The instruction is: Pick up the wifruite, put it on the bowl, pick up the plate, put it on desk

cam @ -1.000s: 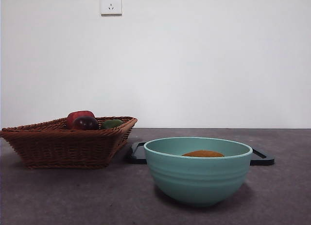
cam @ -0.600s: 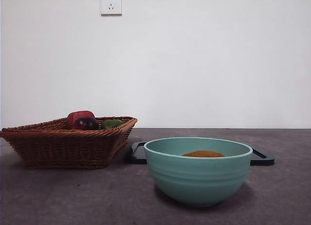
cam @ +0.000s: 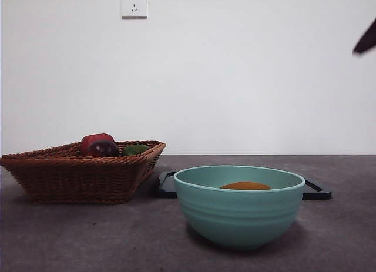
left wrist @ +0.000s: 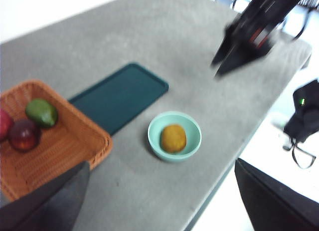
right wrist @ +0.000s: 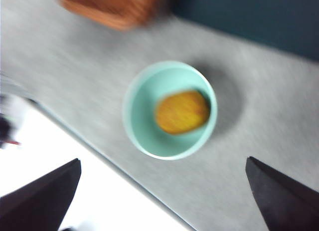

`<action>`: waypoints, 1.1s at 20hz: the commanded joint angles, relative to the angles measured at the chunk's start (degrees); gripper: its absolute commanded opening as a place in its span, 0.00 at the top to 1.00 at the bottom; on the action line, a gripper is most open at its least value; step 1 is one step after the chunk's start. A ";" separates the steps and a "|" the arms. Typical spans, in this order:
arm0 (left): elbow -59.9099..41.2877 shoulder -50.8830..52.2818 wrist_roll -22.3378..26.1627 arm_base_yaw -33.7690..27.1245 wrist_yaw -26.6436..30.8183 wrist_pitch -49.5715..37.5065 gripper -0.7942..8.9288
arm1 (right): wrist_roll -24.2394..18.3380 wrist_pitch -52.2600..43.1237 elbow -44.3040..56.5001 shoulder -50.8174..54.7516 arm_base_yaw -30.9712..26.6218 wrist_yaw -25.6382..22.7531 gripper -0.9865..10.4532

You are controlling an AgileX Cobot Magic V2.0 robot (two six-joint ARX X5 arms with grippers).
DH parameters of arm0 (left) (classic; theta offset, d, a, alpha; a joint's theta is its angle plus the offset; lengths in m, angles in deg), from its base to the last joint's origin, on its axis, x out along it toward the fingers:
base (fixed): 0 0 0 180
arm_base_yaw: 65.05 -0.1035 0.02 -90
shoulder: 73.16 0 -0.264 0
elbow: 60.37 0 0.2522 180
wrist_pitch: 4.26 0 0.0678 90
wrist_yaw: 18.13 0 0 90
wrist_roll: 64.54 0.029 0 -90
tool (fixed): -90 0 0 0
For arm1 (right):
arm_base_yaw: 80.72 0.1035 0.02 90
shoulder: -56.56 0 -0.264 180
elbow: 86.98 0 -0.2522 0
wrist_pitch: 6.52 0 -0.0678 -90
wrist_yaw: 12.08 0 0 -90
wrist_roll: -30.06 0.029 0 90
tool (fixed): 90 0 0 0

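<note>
**Teal bowl loaded, dark tray next: which arm is nearer**

Dull-orange wifruite lies inside the teal-green bowl, resting on the bowl's floor and free of either gripper; the first half of the task therefore reads as done. In the front view only the fruit's top shows above the rim. The bowl stands on the grey-brown desk, near its front edge.

The thing answering to the task's "plate" is a flat dark teal tray. It lies behind the bowl, apart from it, with one end close beside the wicker basket that holds a red apple, a dark purple fruit and a green fruit. Its long axis runs across the table, parallel to the back wall, so both short ends, with their handle-like edges, face sideways.

The right gripper hangs high off to the right of the bowl with its jaws spread wide and nothing between them; the left wrist view shows it blurred above the table's far side. The left gripper is also held high, jaws parted and empty, looking down over the basket side.

Judgement: the right gripper sits nearer the tray's free end, away from the basket, and would reach past the bowl to take it there.
</note>
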State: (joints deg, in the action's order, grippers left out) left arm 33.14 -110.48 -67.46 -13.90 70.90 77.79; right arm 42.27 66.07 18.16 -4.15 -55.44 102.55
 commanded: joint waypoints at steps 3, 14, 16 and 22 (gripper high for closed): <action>0.68 -0.11 -0.52 0.44 0.13 -0.72 0.44 | 2.19 -0.57 -0.87 -9.40 3.85 -8.44 0.42; 0.68 -0.09 -0.33 0.44 0.15 -0.63 0.44 | 0.55 -4.42 -0.87 -27.58 7.54 -13.11 0.42; 0.68 -0.09 -0.33 0.44 0.13 -0.63 0.44 | 0.50 -4.87 -0.87 -29.68 8.11 -13.14 0.42; 0.68 -0.09 -0.31 0.44 0.13 -0.63 0.44 | 0.22 -5.44 -0.87 -33.42 9.25 -14.80 0.42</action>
State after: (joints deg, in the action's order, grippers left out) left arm 33.14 -110.48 -67.46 -13.90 70.90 77.64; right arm 43.32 60.91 18.16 -36.52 -46.68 88.08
